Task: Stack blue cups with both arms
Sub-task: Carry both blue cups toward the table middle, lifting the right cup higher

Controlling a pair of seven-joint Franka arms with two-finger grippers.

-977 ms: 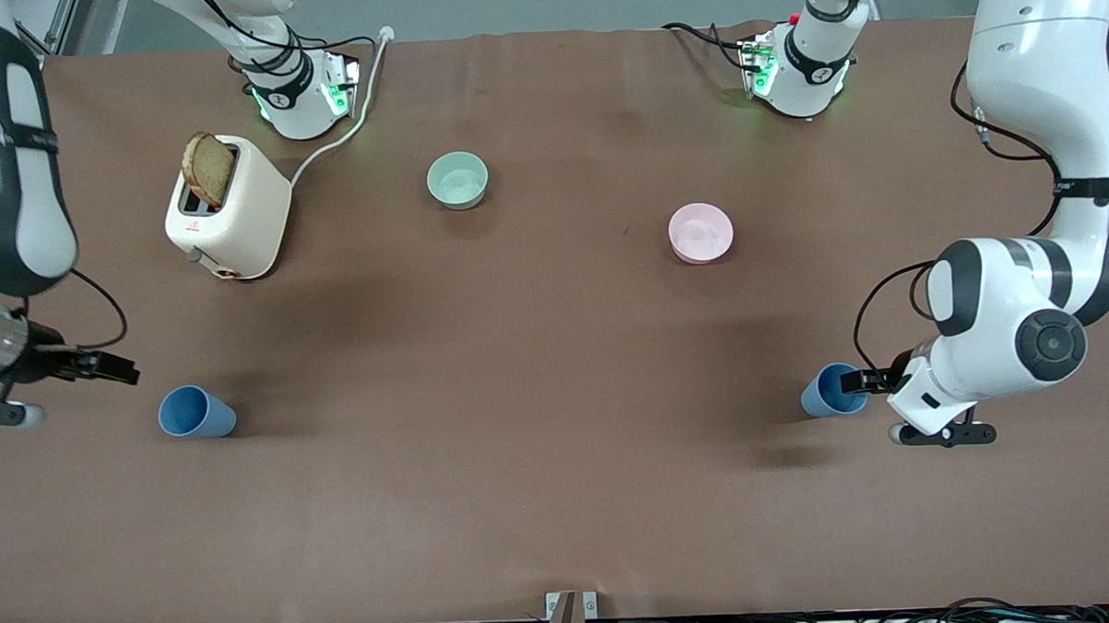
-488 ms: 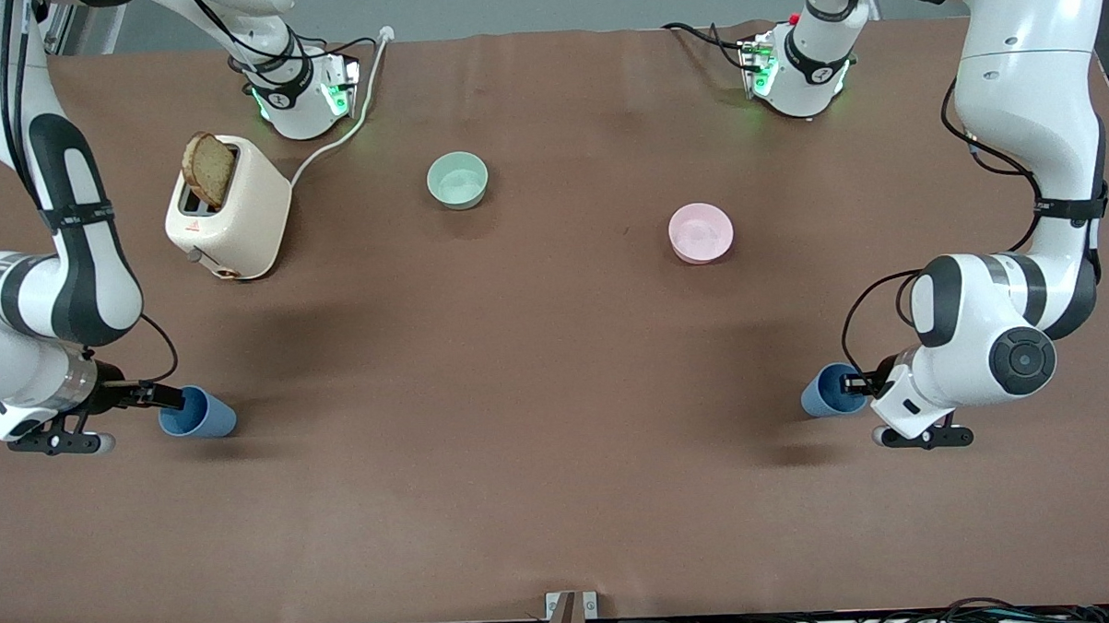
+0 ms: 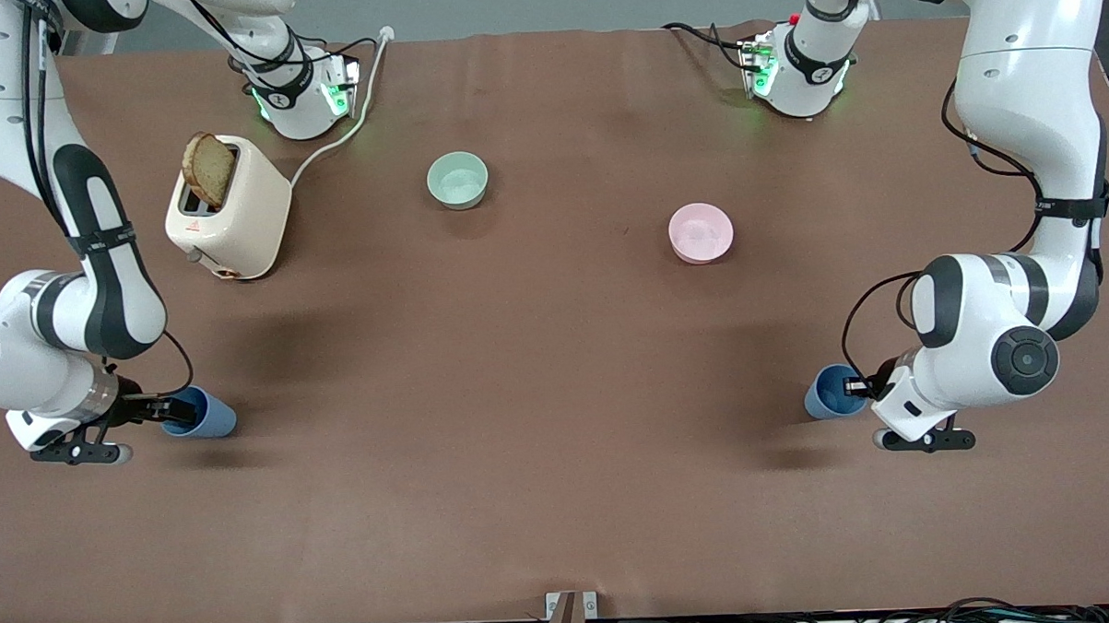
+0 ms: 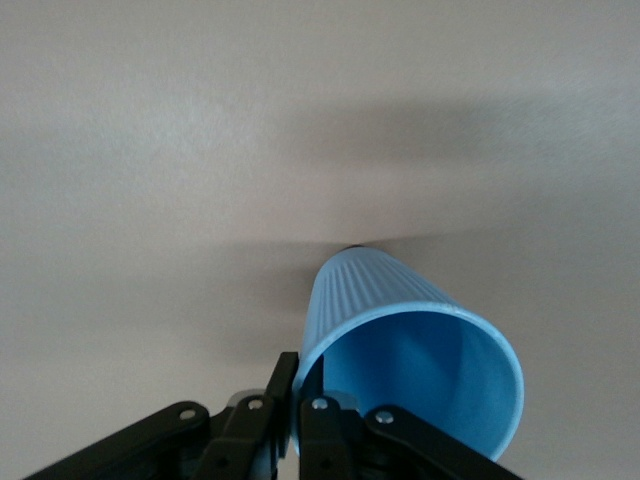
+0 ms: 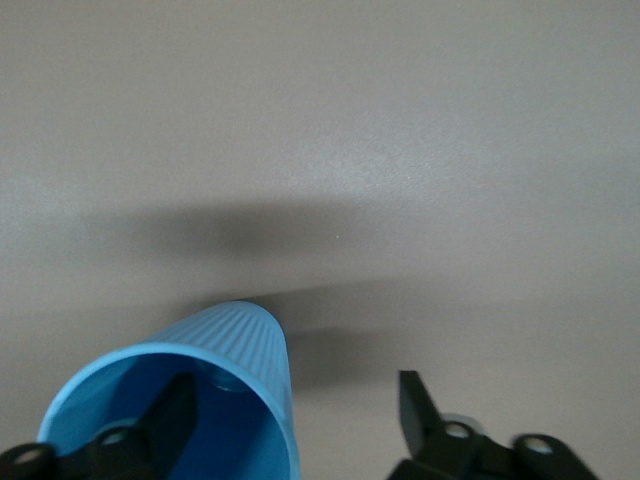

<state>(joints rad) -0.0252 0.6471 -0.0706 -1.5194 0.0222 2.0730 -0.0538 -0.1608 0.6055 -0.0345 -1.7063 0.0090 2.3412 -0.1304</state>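
Two blue cups stand on the brown table near the front camera. One cup (image 3: 827, 394) is at the left arm's end and the other (image 3: 212, 418) at the right arm's end. My left gripper (image 3: 854, 387) is shut on its cup's rim (image 4: 380, 300), one finger inside and one outside; in its wrist view the left gripper (image 4: 298, 365) pinches the wall. My right gripper (image 3: 175, 410) is open at the other cup (image 5: 235, 335). In its wrist view the right gripper (image 5: 297, 390) has one finger inside the cup and the other well clear outside.
A cream toaster (image 3: 228, 208) with a bread slice stands near the right arm's base, its white cable running to the table's edge. A mint-green bowl (image 3: 458, 179) and a pink bowl (image 3: 700, 232) sit mid-table, farther from the front camera than the cups.
My right arm has swung in and down, and its gripper has reached the cup, one finger now inside it. My left arm has settled slightly at its cup.
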